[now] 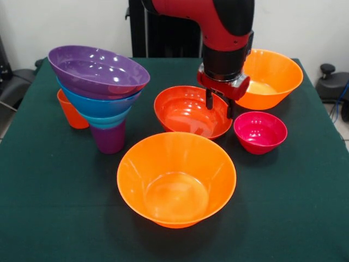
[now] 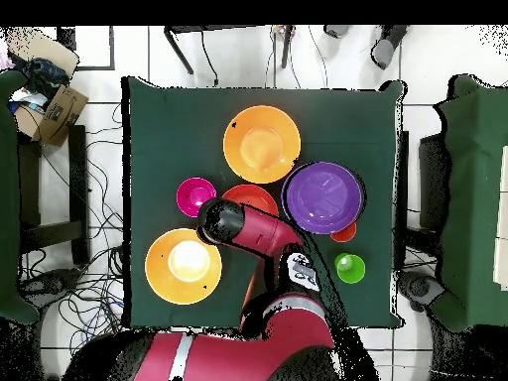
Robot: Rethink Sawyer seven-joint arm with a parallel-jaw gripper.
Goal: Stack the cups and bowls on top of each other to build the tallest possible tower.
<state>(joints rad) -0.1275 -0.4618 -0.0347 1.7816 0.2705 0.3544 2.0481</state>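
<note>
Hand [image 1: 220, 107] hovers over far rim of red-orange bowl [image 1: 188, 111], fingers apart, holding nothing. Tower [image 1: 101, 93], purple bowl topmost, stands well apart on worktop [image 1: 49, 213]. Advice: straddle rim squarely, clamp firmly, lift level; glossy plastic likely slips.

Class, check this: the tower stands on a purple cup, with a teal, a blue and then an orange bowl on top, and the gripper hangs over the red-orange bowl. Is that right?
Not quite. The tower's top bowl is purple, not orange, as the front view shows. The rest holds: purple cup, teal bowl, blue bowl, and the gripper over the red-orange bowl.
</note>
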